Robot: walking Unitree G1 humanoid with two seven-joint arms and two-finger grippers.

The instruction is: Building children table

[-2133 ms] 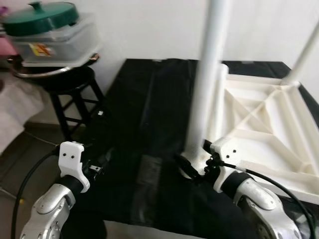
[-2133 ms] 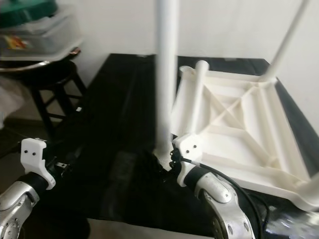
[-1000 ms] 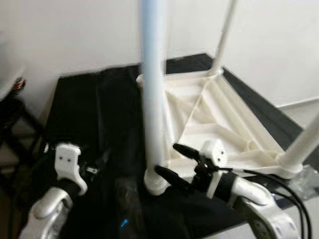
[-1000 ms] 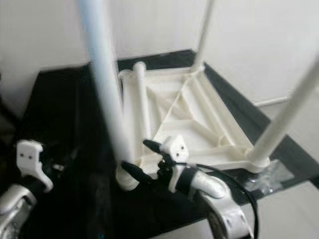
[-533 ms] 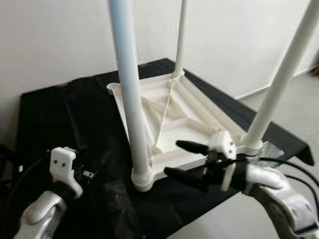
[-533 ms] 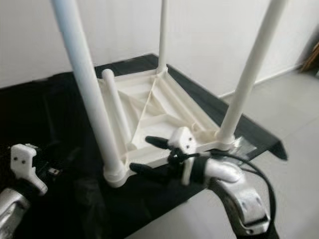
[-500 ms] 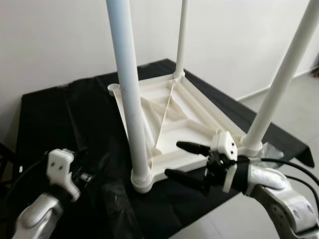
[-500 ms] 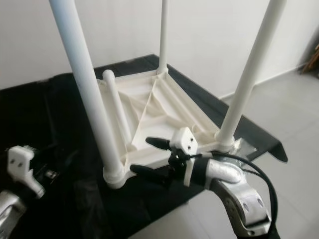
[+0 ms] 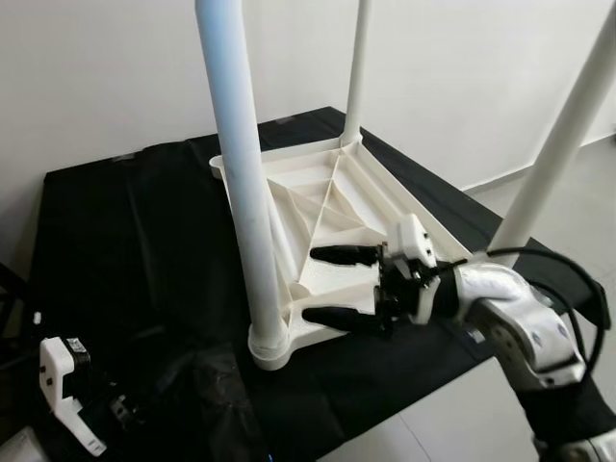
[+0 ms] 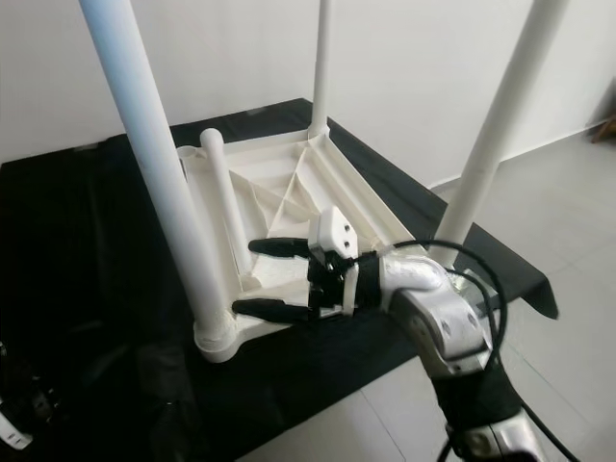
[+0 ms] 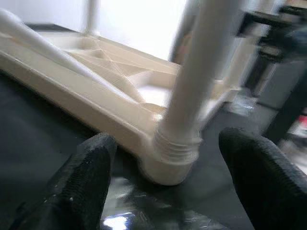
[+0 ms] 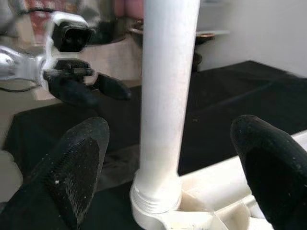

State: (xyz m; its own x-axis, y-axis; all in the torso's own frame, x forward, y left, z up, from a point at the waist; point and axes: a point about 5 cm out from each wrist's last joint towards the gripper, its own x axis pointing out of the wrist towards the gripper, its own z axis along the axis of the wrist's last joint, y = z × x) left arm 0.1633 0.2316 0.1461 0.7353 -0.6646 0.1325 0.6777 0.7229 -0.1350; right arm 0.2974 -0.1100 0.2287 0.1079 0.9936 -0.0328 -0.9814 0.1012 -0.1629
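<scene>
Right end effector (image 9: 342, 287) released — over upturned table (image 9: 327, 207), beside near leg (image 9: 239, 183).

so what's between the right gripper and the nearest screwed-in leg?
Just the white tabletop frame's edge and ribs, and a loose white leg lying in the frame. The right gripper, fingers open, hovers over that edge, apart from the nearest leg, per the left eye view.

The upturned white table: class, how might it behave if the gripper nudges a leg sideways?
The table looks like thin ribbed plastic, so probably light. It lies on smooth black sheeting, so it may slide. The tall legs give leverage, so it might tip.
</scene>
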